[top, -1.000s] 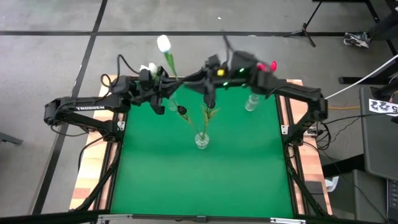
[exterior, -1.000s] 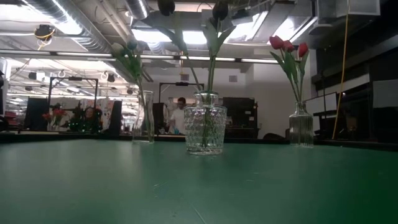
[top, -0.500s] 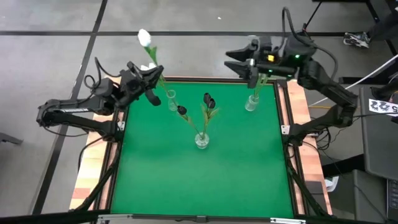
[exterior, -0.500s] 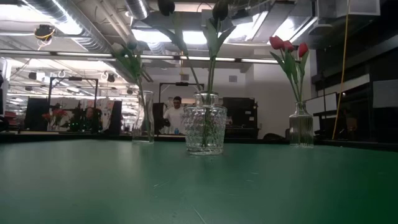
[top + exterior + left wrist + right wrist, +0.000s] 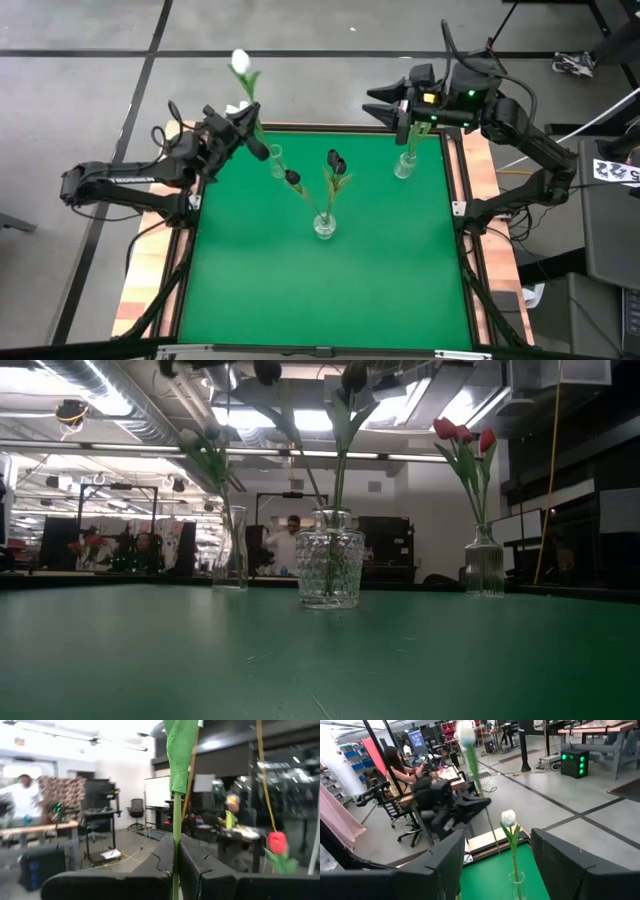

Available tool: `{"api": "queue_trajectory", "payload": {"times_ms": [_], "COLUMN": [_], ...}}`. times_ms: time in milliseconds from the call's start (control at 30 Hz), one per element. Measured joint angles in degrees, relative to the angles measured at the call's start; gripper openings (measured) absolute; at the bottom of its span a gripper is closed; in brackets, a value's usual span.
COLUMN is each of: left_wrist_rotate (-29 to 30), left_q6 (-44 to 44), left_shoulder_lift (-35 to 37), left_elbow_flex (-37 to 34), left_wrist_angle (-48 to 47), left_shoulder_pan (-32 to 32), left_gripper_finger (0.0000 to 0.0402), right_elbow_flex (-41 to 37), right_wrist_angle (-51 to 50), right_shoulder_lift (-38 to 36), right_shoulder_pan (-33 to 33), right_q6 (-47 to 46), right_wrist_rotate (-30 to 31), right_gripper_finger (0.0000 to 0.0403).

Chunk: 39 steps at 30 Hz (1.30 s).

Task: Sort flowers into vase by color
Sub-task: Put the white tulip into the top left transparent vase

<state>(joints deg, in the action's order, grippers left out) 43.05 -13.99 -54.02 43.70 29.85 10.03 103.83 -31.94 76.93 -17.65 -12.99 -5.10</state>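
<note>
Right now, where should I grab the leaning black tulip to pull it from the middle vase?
Probably grip the black tulip by its stem, midway between head and vase rim, coming in from the table's left, fingers across the stem: it leans left, apart from the other two black tulips.

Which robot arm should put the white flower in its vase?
The left. Its hand already grips the white tulip by the stem, right beside the tall vase. The right hand is open and empty, far across by the red tulips' vase.
</note>
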Motion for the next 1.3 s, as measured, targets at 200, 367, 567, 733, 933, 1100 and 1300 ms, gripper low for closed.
{"api": "queue_trajectory", "payload": {"times_ms": [200, 367, 567, 733, 933, 1100, 1300], "left_wrist_rotate": [-2.0, -3.7, -7.3, -8.5, -8.5, -8.5, -8.3], "left_q6": [4.6, 10.4, 14.5, 12.6, 12.2, 10.6, 12.6], "left_shoulder_lift": [0.7, 0.6, -0.9, -6.0, -9.2, -9.6, -9.6], "left_elbow_flex": [-10.4, -16.0, -18.1, -18.2, -18.2, -18.2, -19.8], "left_wrist_angle": [11.9, 17.1, 18.2, 23.7, 24.4, 22.2, 20.0], "left_shoulder_pan": [4.1, 7.7, 10.3, 10.1, 10.1, 10.1, 10.3], "left_gripper_finger": [0.0005, 0.0004, 0.0005, 0.0003, 0.0004, 0.0004, 0.0004], "right_elbow_flex": [0.0, 0.0, 0.0, 0.0, 0.0, 0.0, 0.0], "right_wrist_angle": [-0.1, -1.1, -1.8, -2.0, -5.2, -7.2, -7.7], "right_shoulder_lift": [0.1, 0.1, 0.1, 0.1, -0.1, -0.2, -0.2], "right_shoulder_pan": [0.0, 0.0, 0.0, 0.0, 0.0, 0.0, 0.0], "right_q6": [0.0, 0.0, 0.0, 0.0, -0.5, -0.6, -0.6], "right_wrist_rotate": [-0.1, -0.2, 0.0, 0.1, 0.1, 0.1, 0.2], "right_gripper_finger": [0.0225, 0.0225, 0.0225, 0.0225, 0.0225, 0.0225, 0.0225]}}
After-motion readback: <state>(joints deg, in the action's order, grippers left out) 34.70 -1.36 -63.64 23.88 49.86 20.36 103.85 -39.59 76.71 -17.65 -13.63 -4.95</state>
